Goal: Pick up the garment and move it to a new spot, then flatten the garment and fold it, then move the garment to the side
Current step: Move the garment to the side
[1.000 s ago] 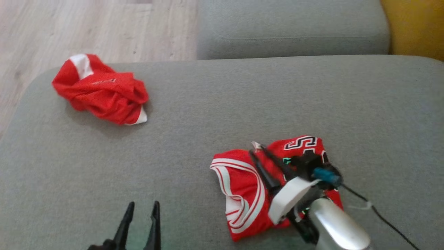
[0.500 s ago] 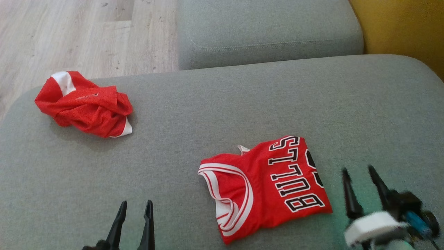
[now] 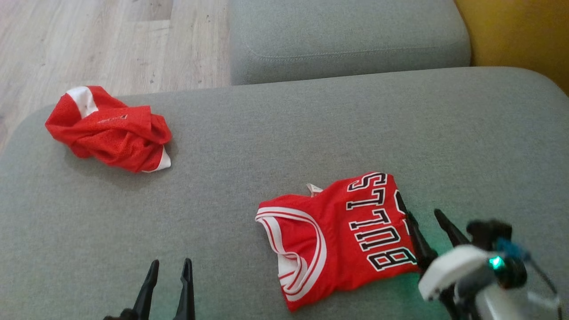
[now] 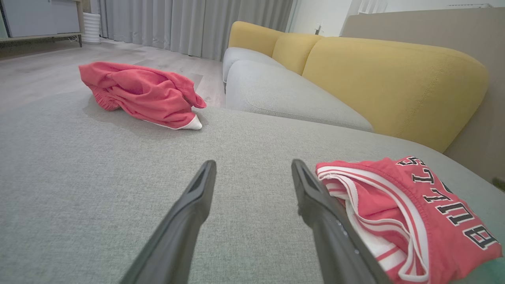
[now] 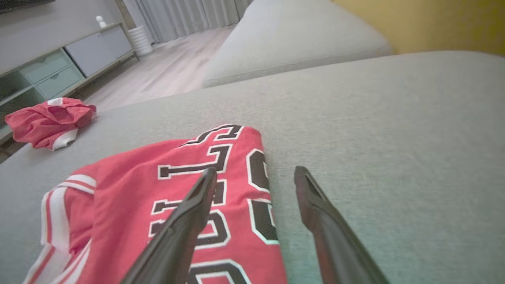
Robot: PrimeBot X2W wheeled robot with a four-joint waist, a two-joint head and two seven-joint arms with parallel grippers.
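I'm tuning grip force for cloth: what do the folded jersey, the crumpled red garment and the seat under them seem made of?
Folded jersey: thin matte knit, probably polyester; it lies flat, with striped rib trim and applied lettering.
Crumpled red garment: mesh-like sports fabric, tiny holes showing; soft, bunched folds.
Grey seat cushion: matte woven upholstery with a fine, even grain.

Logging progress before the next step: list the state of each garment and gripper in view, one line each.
Jersey: folded, flat on the grey cushion, not gripped.
Second red garment: crumpled heap, not gripped.
Left gripper: jaws open, empty.
Right gripper: jaws open, empty, over the jersey's edge.
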